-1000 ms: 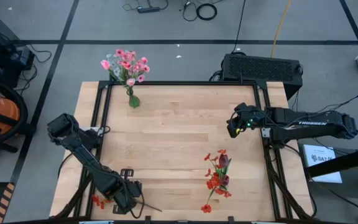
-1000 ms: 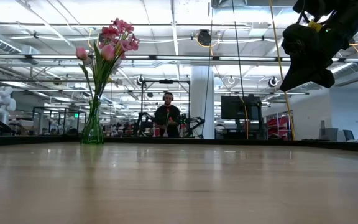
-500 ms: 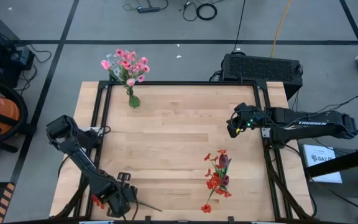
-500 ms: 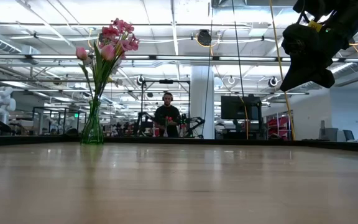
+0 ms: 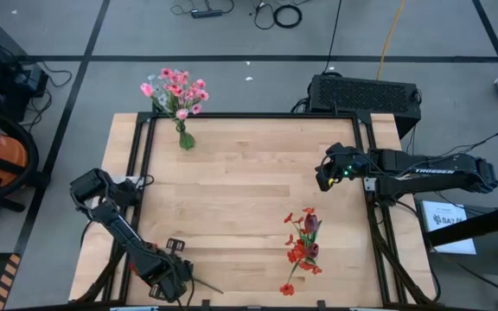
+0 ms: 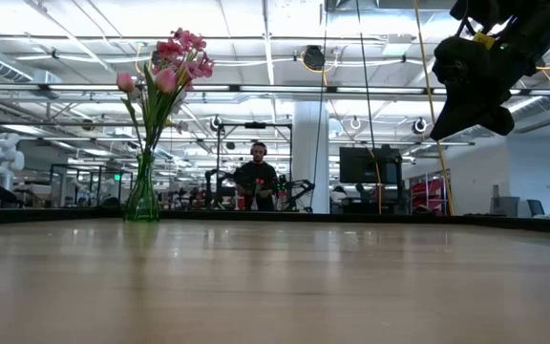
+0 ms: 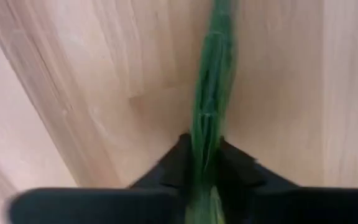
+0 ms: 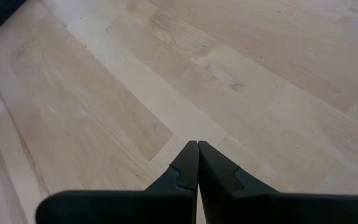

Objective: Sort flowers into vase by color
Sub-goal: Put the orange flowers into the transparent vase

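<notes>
My left gripper [image 5: 169, 276] is at the table's near-left corner, shut on a thin green flower stem [image 5: 207, 286]. The stem's free end points mostly to the right. The left wrist view shows the stem [image 7: 213, 81] running forward over the wood. The arm hides the flower's head. Pink flowers [image 5: 178, 89] stand in a glass vase [image 5: 186, 140] at the far-left corner, and they also show in the low view [image 6: 165, 67]. Red flowers [image 5: 303, 246] are bunched at the near right. My right gripper [image 5: 325, 177] hangs shut above the table's right side [image 8: 197, 146]. My left gripper pinches the green stem [image 7: 205, 134] between its two fingers [image 7: 174, 158], and the fingers lie along it. The stem reaches out ahead of the fingertips, close over the wood. I cannot tell whether it rests on the table.
A black frame rail [image 5: 258, 115] runs around the wooden table. Bare wood [image 5: 232, 190] lies between the two bunches. A black box [image 5: 366, 93] sits beyond the far-right corner. A person [image 6: 258, 177] stands far off in the room behind.
My left gripper has stayed shut on the stem. It has shifted a little toward the table's left and near edges, then slightly back. The stem's free end has stayed near the near edge.
</notes>
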Robot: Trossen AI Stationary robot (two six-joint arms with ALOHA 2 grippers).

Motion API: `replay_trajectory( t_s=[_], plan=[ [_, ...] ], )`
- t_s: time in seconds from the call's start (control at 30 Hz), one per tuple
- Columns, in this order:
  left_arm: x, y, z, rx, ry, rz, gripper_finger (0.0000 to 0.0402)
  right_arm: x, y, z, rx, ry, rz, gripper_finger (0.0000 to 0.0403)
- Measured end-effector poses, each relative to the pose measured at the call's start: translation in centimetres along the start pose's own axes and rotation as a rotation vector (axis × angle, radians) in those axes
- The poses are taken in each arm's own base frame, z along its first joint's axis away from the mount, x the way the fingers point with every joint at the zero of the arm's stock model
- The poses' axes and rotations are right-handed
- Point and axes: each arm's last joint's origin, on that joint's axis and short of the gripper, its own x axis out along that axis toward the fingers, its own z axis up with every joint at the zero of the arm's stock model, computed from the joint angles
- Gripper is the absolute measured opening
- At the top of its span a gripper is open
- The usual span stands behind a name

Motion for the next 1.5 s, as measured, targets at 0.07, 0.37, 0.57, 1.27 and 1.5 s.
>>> replay_trajectory(
  t_s=[0.07,0.37,0.57,1.27,1.5],
  plan=[
    [-0.6,0.3,0.3,0.029,0.045,0.002,0.0025,0.0,0.0,0.0,-0.001,-0.001,0.000,0.0000],
    [-4.2,4.4,1.1,0.072,0.370,-0.014,0.0015,0.0,-0.2,-0.7,-0.041,0.119,0.043,0.0000],
    [-8.3,10.3,4.0,-0.020,0.421,-0.087,0.0013,0.0,-1.1,-0.3,-0.121,0.134,0.034,0.0000],
    [-18.0,31.6,12.5,-0.623,-0.127,-0.202,0.0013,-2.8,-7.7,9.8,-0.349,0.084,0.132,0.0000],
    [-18.8,37.4,13.9,-0.803,-0.243,-0.207,0.0013,-2.9,-8.8,13.2,-0.403,0.174,0.026,0.0000]
  ],
)
